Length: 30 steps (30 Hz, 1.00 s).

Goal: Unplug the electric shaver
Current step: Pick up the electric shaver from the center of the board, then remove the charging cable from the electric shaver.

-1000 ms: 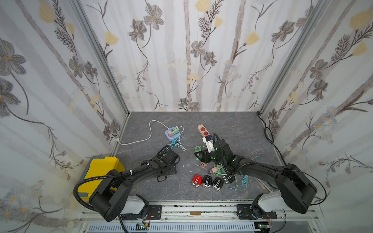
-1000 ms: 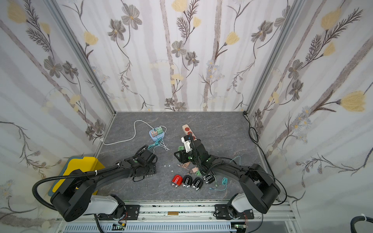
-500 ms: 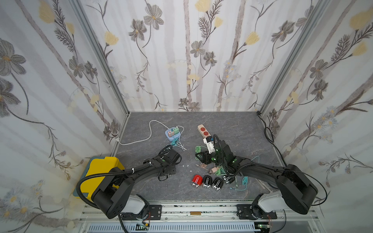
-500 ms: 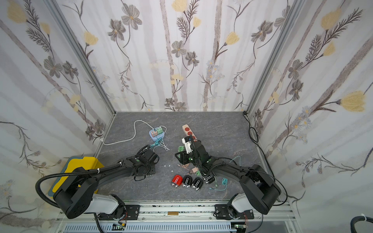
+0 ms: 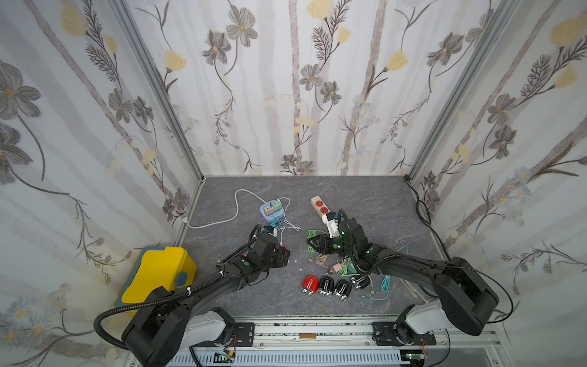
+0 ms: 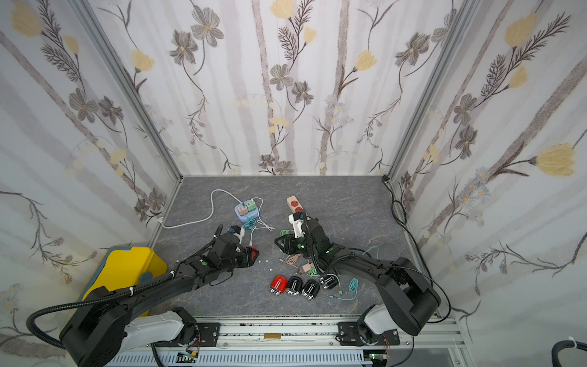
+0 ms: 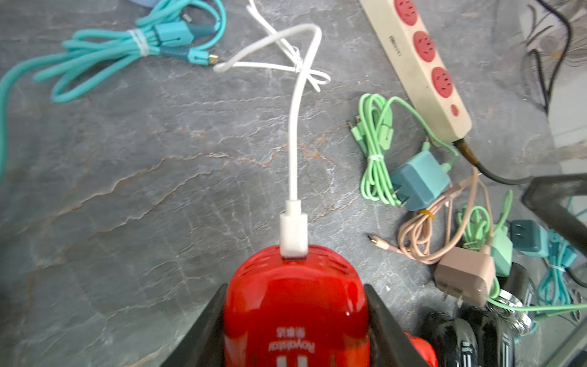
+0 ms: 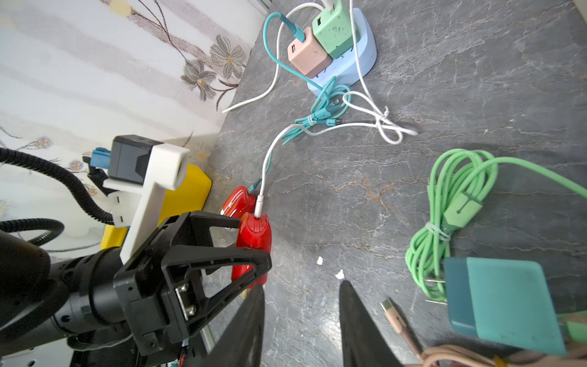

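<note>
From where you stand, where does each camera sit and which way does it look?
Top views: a pair high over the front edge, looking down at the grey table; both whole arms show, left gripper and right gripper.
Left wrist: rides the left arm, looks along its fingers at the red shaver and white cable.
Right wrist: rides the right arm, looks past its fingertips toward the left gripper.
Shared: both wrist views show that shaver, the cable and the green cable bundle.

My left gripper [image 5: 281, 253] is covering most of the red shaver [image 7: 295, 305] in both top views, and the left wrist view's edge is cutting off its lower body.
</note>
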### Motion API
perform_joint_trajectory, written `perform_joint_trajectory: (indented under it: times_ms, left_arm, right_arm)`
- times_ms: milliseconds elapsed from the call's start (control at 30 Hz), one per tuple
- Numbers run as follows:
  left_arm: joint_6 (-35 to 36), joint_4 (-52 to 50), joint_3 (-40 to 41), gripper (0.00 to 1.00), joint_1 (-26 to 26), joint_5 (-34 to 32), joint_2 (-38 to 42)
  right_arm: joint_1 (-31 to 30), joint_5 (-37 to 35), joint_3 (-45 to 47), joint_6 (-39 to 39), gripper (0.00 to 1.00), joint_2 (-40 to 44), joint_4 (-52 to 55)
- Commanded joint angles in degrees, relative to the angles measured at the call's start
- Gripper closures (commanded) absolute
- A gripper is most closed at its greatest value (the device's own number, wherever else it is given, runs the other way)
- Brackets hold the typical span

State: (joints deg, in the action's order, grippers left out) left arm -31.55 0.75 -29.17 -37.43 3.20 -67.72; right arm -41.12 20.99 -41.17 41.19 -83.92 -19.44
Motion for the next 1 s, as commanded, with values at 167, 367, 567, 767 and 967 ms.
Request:
perform_joint_trajectory:
  times_ms: [167, 367, 567, 767, 967]
  left_arm:
    - [5.49, 20.78, 5.24, 0.59, -1.49, 4.66, 2.98]
    - [9.26, 27.46, 6.97, 0.6, -3.66, 3.83, 2.25]
    - [12.86, 30.67, 8.06, 0.6, -4.93, 1.32, 2.77]
    - [13.77, 32.52, 8.73, 0.59, -5.98, 0.75, 2.6]
    - [13.93, 32.81, 8.57, 0.6, -6.85, -0.27, 2.29]
  right_arm:
    - [-0.03, 3.44, -6.97, 1.87, 0.63, -2.64, 2.79]
    - [-0.01, 1.69, -12.26, -0.82, 0.63, -3.81, 10.62]
    - [-0.45, 0.28, -16.58, -3.72, 0.64, -4.71, 16.98]
    - [-1.54, 1.81, -18.54, -5.46, 0.64, -5.86, 18.26]
    - [-2.9, 3.23, -20.03, -6.02, 0.66, -8.4, 18.66]
